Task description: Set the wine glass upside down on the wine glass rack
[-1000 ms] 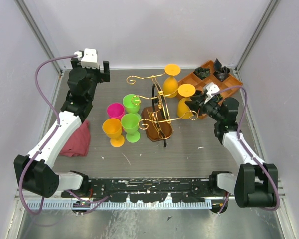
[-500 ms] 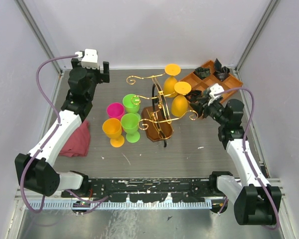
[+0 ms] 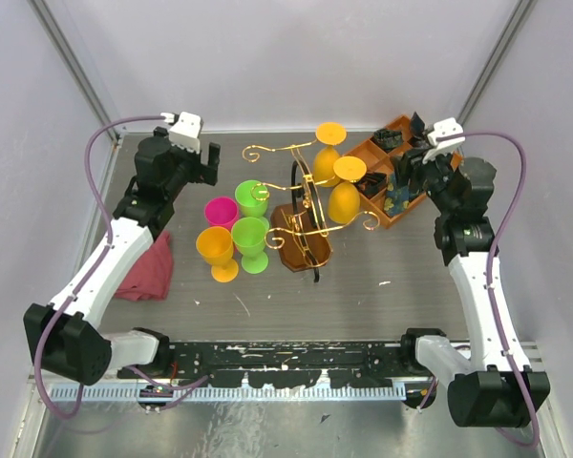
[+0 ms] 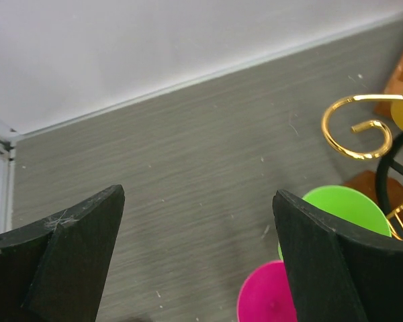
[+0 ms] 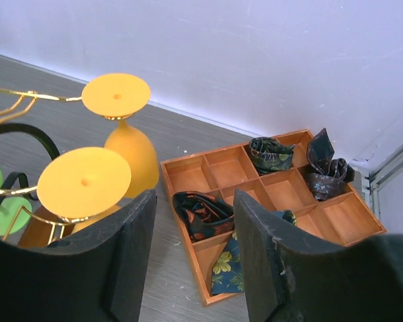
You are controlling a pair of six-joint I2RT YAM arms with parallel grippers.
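Orange matte plastic forms the wine glass [image 3: 345, 198], which is seen inverted on the right side of the wine glass rack [image 3: 308, 212]. Its flat round foot is uppermost and its rounded bowl hangs below. In the right wrist view gold wire is seen just beneath the foot. The stem and most of the bowl are hidden there by the foot and by a finger.

The rack is formed of thin gold wire with scrolled ends and is set on a glossy dark-brown base [image 3: 301, 250]. A second orange glass [image 3: 328, 153] is hung likewise just behind the first.

The right gripper [image 3: 404, 181] is held apart from the wine glass, to its right, over the wooden tray [image 5: 223, 172]. Its fingers [image 5: 131, 261] are spread, with nothing between them. The tray is divided into square compartments, and rolled dark patterned cloths [image 5: 200, 209] are seen in several.

The left gripper [image 3: 208, 157] is held well away at the far left, its jaws wide and empty.

To the rack's left a near green glass [image 3: 251, 239], a far green glass [image 3: 251, 196], a pink cup [image 3: 221, 211] and an upright orange glass [image 3: 215, 250] are grouped. A red cloth [image 3: 145, 271] is partly covered by the left arm.
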